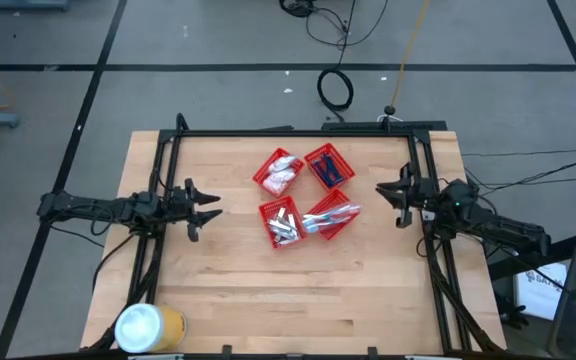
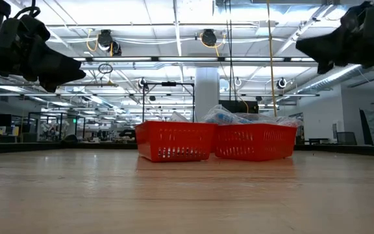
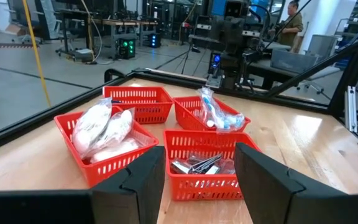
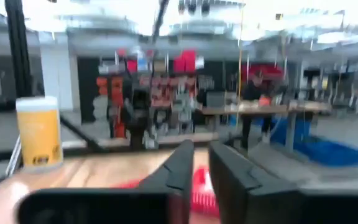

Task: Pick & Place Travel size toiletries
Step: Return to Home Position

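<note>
Four red mesh baskets (image 1: 302, 195) sit mid-table on the pale, wood-grained table (image 1: 228, 290). They hold white sachets (image 1: 283, 174), dark blue razors (image 1: 328, 168), silvery tubes (image 1: 285, 224) and pastel toothbrushes (image 1: 332, 215). A yellow can (image 1: 150, 327) with a white lid stands at the near left corner.

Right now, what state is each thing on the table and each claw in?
Left claw: open, empty, raised over the table's left side.
Right claw: fingers nearly together, empty, raised over the right side.
Four red baskets: upright, clustered at the centre, all filled.
White sachets: heaped in one basket.
Blue razors: lying in their basket.
Silvery tubes: lying in the basket nearest the left claw.
Toothbrushes: piled above their basket's rim.
Yellow can: upright, white lid on, at the front left corner.
</note>
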Available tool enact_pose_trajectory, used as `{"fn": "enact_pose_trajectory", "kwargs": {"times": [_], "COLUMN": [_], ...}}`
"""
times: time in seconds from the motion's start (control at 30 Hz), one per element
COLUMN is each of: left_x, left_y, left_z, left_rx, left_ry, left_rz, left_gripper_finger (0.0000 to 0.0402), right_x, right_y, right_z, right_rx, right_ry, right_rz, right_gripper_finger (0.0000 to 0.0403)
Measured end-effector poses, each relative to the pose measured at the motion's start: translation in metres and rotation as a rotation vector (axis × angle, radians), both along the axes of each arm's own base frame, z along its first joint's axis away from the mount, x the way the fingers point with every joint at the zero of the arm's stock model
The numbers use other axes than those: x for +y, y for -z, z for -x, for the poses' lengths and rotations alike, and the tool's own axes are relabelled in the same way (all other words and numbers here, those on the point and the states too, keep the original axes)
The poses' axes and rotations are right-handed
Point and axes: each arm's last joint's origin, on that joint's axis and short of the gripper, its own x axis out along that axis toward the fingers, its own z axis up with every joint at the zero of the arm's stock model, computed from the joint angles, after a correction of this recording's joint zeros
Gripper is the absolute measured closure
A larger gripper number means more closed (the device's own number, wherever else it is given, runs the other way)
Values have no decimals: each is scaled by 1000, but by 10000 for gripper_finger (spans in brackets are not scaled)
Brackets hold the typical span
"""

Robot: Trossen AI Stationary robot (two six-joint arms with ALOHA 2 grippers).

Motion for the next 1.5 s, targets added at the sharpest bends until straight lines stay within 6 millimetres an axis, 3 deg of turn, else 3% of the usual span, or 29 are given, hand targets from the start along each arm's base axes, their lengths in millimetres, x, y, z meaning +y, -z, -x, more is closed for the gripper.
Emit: {"fn": "enact_pose_trajectory", "kwargs": {"times": [0.1,0.6,0.9,1.5], "left_x": [0,0,0,0], "left_y": [0,0,0,0], "left_z": [0,0,0,0], "left_rx": [0,0,0,0], "left_ry": [0,0,-1,-3], "left_rz": [0,0,0,0], "left_gripper_finger": [215,215,215,215], "right_x": [1,25,31,32], "right_y": [6,10,19,20], "right_z": [-1,-5,-6,-7], "right_rx": [63,108,188,201], "right_ry": [-35,-366,-181,-205], "right_rz": [-21,-24,3,-108], "right_gripper_finger": [394,402,403,403]}}
